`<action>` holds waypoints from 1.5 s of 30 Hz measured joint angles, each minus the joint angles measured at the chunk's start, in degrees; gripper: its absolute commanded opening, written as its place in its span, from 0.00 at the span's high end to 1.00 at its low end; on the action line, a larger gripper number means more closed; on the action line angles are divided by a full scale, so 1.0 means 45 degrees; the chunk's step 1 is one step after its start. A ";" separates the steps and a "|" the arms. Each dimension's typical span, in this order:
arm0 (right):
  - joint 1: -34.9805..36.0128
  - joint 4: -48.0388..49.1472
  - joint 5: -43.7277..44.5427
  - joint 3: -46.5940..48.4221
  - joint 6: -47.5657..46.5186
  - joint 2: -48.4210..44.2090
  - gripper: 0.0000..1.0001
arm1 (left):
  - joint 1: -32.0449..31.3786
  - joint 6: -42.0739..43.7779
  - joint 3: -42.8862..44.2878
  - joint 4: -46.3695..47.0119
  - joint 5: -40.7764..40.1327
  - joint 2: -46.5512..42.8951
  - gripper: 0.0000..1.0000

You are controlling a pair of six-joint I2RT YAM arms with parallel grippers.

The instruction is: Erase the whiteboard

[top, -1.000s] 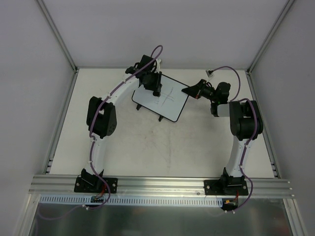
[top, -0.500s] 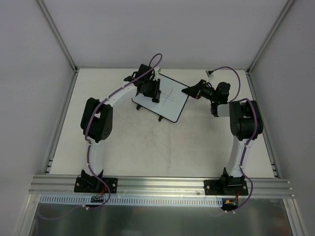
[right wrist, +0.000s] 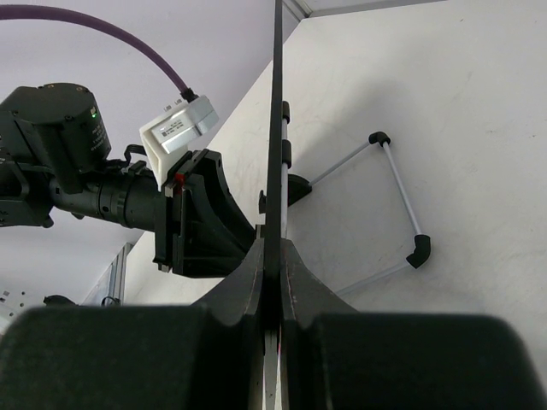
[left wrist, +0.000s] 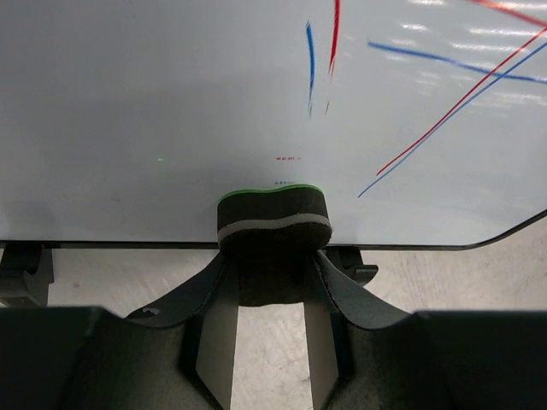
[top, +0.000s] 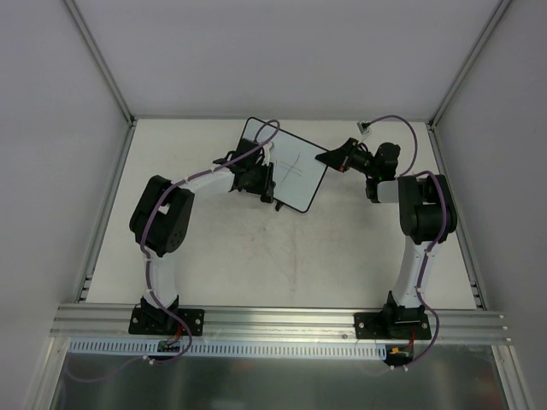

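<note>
While the pale counter [top: 256, 256] spreads under both arms, the whiteboard [top: 297, 162] sits at its far middle, between the two wrists. It is tipped up on edge, with its white face turned toward the left arm and its sides skewed to the counter's. We judge it light, thin and stiff, with a slick face and a narrow black frame. It should not flex under a wipe, but it will readily slide or swing about whatever holds it. The sensible place to take it is the frame edge, away from the marks and square across the panel's thickness. The right gripper [right wrist: 273, 256] does just that, its fingers closed tight on the board's edge. That edge runs straight up the wrist view as a thin dark line, and a wire leg [right wrist: 397, 201] shows beside it against the counter. We cannot tell whether the feet bear any weight. The left gripper [left wrist: 273, 260] is clamped narrow around a dark foam eraser [left wrist: 273, 213] with a green top layer, which looks soft enough to squash. Its pad meets the face just above the lower frame. Red and blue pen lines [left wrist: 444, 94] lie up and to the right of it, unwiped, so most of the erasing is, in our judgement, yet to be done.
</note>
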 measured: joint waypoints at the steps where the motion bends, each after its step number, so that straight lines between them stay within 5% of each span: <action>1: 0.0000 0.0019 0.0000 0.0000 0.0000 0.0000 1.00 | -0.0005 -0.0024 -0.0136 0.0068 0.0000 -0.0019 1.00; 10: 0.0000 0.0228 -0.0053 0.0000 0.0029 0.0000 1.00 | 0.0005 -0.0029 0.0253 -0.0427 -0.0034 0.0097 1.00; 21: -0.0015 0.0447 0.0228 0.0000 0.0000 0.0000 1.00 | 0.0083 0.0238 0.3847 -0.3147 -0.0068 0.1501 1.00; 34: -0.0010 0.0447 0.0121 0.0000 -0.0005 0.0000 1.00 | 0.0282 0.0675 0.7232 -0.3483 -0.0078 0.2297 1.00; 45: 0.0005 0.0277 0.0151 0.0015 0.0097 0.0000 1.00 | 0.0617 0.0704 0.6985 -0.2900 0.0194 0.2370 1.00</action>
